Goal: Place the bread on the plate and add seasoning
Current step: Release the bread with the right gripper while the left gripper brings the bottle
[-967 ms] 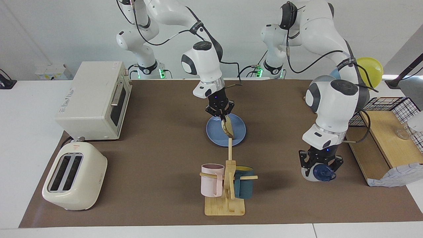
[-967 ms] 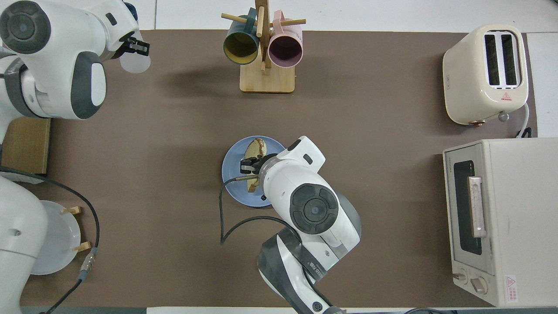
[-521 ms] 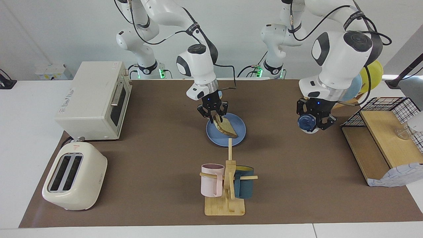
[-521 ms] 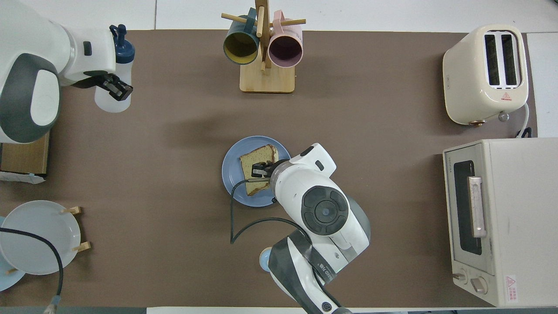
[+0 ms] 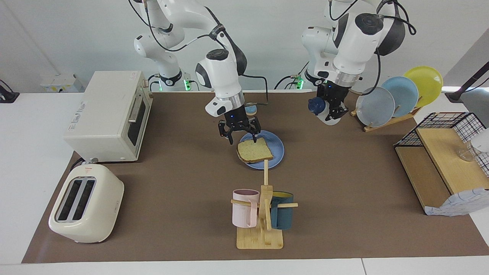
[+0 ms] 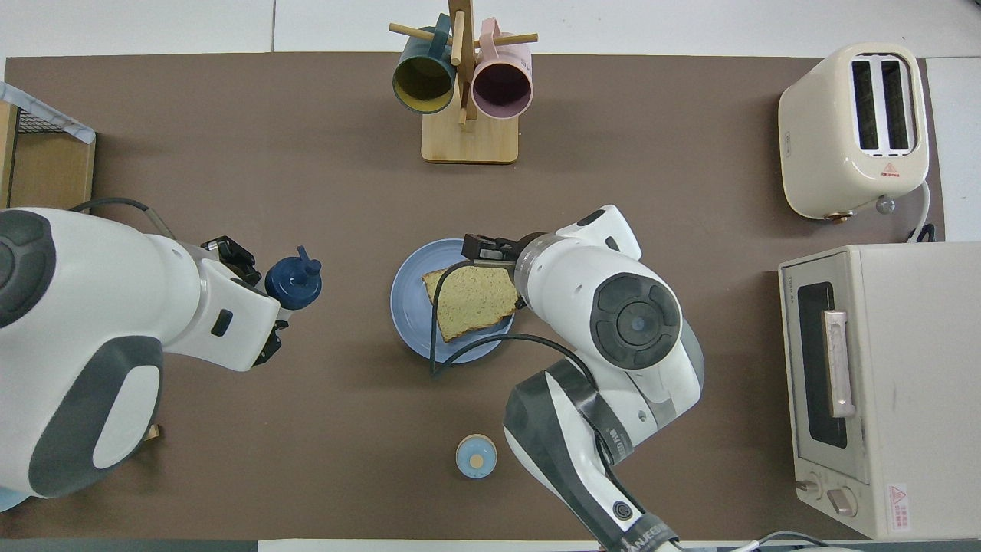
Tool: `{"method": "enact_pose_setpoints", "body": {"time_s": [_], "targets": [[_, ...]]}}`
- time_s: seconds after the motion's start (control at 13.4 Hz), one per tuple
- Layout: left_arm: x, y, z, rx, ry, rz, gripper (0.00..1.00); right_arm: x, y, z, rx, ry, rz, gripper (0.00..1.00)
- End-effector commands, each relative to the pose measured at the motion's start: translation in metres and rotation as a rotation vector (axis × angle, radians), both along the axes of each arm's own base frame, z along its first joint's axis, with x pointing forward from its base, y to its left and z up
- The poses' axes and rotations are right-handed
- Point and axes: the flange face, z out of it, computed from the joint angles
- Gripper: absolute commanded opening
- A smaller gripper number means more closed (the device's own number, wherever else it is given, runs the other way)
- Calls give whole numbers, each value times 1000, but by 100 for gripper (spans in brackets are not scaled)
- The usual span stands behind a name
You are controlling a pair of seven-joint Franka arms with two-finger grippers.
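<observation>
A big brown mat (image 5: pixel 344 191) covers the table. On it, at the right arm's end, sits a boxy white oven (image 5: pixel 109 116), and both views show the side of it with its door and glass. Farther from the robots than the oven sits a cream toaster (image 5: pixel 87 204); the overhead view looks straight down into its two slots. At the left arm's end stands a wooden shelf (image 5: pixel 439 168) with a black wire basket, which the overhead view mostly cuts off. Nearer to the robots than the shelf, a rack (image 5: pixel 397 120) holds three plates standing up, seen only in the facing view. A wooden mug stand (image 5: pixel 261 214) holds a pink mug and a dark blue one. In the middle lies the blue plate (image 5: pixel 277 147), and the bread (image 5: pixel 254 150) lies flat on it, poking a little over the rim. The right gripper (image 5: pixel 239 133) hangs just over the plate's edge with its fingers spread apart and nothing in them. The left gripper (image 5: pixel 334 103) is squeezed tight on the seasoning (image 5: pixel 323 110), up in the air over the mat between the plate and the rack. A little blue bell (image 6: pixel 476 456) sits near the robots; the overhead view shows all of it.
</observation>
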Motion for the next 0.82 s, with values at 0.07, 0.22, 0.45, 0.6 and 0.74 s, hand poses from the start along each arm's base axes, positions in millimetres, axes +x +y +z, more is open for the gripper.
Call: {"method": "enact_pose_setpoints", "body": {"time_s": [0.07, 0.22, 0.45, 0.6, 0.74], "targets": [[-37, 6, -21, -32, -22, -95, 0, -5, 3, 26, 20, -15, 19, 100], [-39, 4, -21, -76, -18, -76, 0, -20, 22, 39, 16, -47, 106, 100], [-39, 1, -20, -110, -15, -63, 0, -24, 29, 76, 91, 5, 83, 100], [-39, 0, -22, -127, -16, -53, 0, -41, 65, 111, 193, 46, 103, 100], [-40, 0, -21, -127, -18, -53, 0, -53, 86, 157, 242, 84, 91, 84]]}}
